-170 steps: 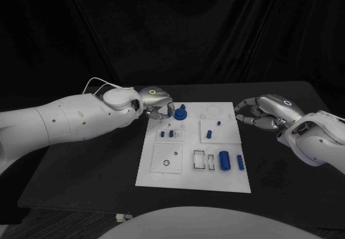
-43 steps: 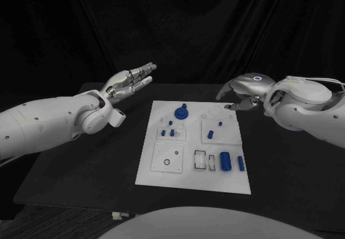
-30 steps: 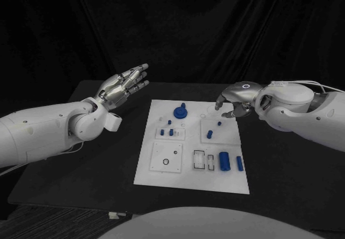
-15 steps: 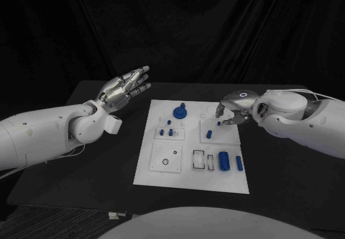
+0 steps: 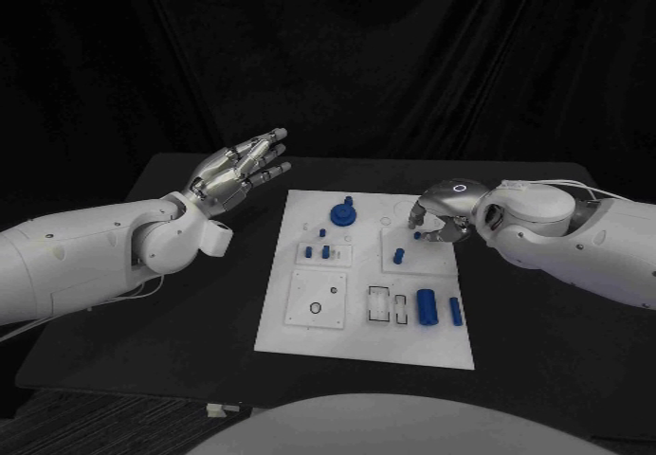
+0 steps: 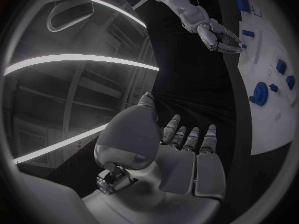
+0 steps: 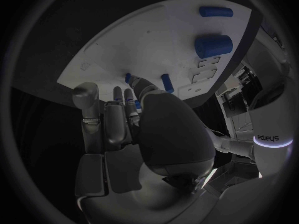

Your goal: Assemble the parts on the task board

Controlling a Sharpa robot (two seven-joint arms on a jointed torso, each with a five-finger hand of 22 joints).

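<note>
The right hand [image 5: 440, 210] hangs low over the far right corner of the white board [image 5: 342, 334], its fingers curled downward and drawn narrow, their tips close to the board's surface. I can't make out anything held between them; in the right wrist view the fingertips [image 7: 132, 100] point down at the board right next to two small blue pegs [image 7: 166, 82], but whether they touch one is too hard to tell.

Just below and inward of that hand, toward the robot, a short blue peg [image 5: 398, 254] sits in the small raised square on the board's right half, its long axis pointing up off the board. The smaller blue peg at the fingertips is the nearest piece to the right hand, and I judge it the likely target; the hand would need to close around it.

Further out, the round blue knob [image 5: 343, 214] stands near the far middle of the board, and the larger blue cylinder [image 5: 428, 305] lies near the right edge, closer to the robot.

The left hand [image 5: 235, 171] is raised well clear of the bench [image 5: 164, 313], off the board's left side, fingers spread wide and holding nothing. The right hand is much the nearer.
</note>
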